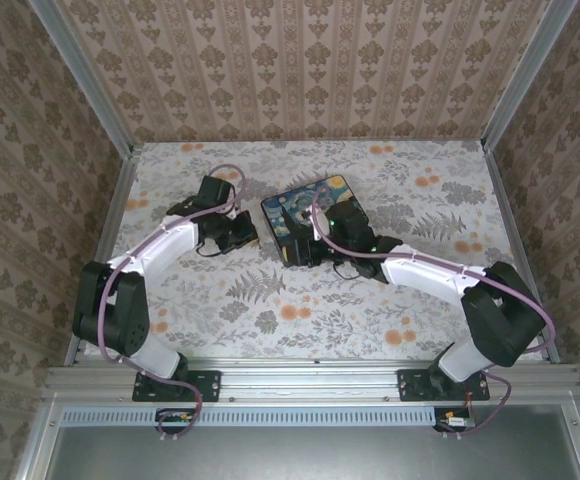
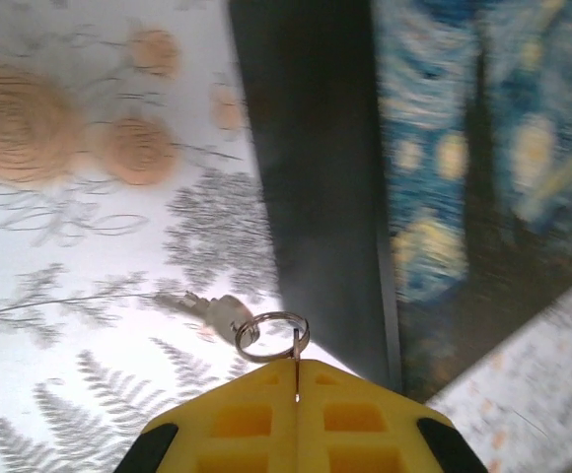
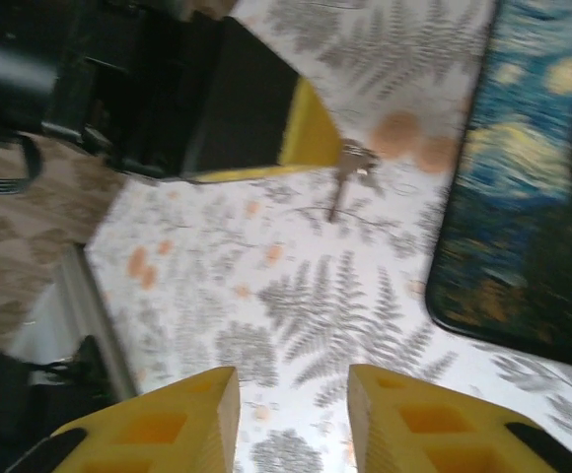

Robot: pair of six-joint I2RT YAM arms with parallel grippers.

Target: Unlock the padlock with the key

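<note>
Fern-and-orange-flower print covers the bench [image 1: 270, 310], where a black box [image 1: 315, 215] with a Starry Night lid lies flat, just toward 12 o'clock from centre.

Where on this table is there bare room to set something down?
Widest free patch: the near table in front of the box, between left arm and right arm. Also the far right corner beyond the right arm. Crowded: the box's left side, where the left pincer holds the key, and its near edge at the right pincer.
</note>
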